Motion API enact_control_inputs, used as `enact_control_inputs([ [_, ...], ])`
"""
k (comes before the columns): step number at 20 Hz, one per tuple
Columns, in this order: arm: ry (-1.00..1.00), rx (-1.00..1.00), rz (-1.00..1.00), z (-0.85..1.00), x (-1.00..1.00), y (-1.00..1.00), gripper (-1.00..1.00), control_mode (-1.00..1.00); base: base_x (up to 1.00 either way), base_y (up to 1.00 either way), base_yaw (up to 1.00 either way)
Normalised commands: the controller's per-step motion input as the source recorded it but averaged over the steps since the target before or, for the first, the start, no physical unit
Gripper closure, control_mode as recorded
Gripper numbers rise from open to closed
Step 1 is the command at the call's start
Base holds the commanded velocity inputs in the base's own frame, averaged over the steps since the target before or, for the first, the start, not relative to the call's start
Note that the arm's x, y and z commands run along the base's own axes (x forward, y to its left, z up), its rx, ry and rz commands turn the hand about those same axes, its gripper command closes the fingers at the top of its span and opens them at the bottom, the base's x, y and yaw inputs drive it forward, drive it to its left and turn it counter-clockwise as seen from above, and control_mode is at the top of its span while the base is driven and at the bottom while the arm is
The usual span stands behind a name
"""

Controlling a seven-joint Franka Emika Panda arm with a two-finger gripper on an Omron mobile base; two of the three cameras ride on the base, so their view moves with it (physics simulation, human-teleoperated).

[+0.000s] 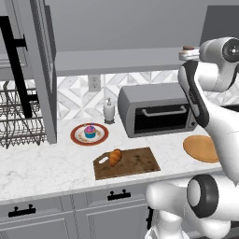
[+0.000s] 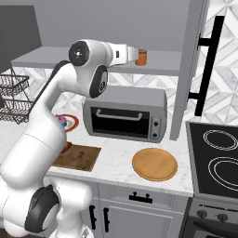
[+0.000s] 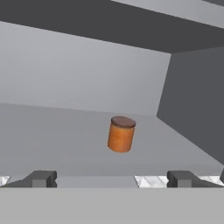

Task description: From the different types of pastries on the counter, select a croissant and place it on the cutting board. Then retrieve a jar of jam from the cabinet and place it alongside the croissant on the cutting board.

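Arm raised level with the open cabinet (image 2: 93, 58), gripper (image 3: 111, 178) spread wide just short of the jam jar (image 3: 121, 134) upright on its shelf. Croissant (image 1: 115, 157) lies on the cutting board (image 1: 135, 163), white marble counter (image 1: 42, 170) beneath.

Toaster oven (image 1: 158, 110), round plate (image 2: 155, 164), stovetop (image 2: 216, 158)

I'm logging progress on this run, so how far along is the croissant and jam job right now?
Done: the golden-brown crescent croissant lies on the dark brown wooden cutting board. In hand: the gripper is raised to the grey upper cabinet shelf, fingers spread, facing the small orange jam jar with a dark lid but not touching it. Left: grasp the jar and set it beside the croissant on the board.
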Motion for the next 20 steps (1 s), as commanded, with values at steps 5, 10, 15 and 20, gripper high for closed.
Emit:
enact_control_inputs([
  [5, 0.0, 0.0, 0.0, 0.0, 0.37, -0.25, -1.0, -1.0, 0.0, 0.0, 0.0],
  [10, 0.0, 0.0, 0.0, -0.03, 0.1, -0.23, -1.0, -1.0, 0.0, 0.0, 0.0],
  [15, 0.01, 0.0, 0.0, -0.2, 0.08, 0.0, -1.0, -1.0, 0.0, 0.0, 0.0],
  [20, 0.0, 0.0, 0.0, -0.05, 0.23, 0.0, -1.0, -1.0, 0.0, 0.0, 0.0],
])
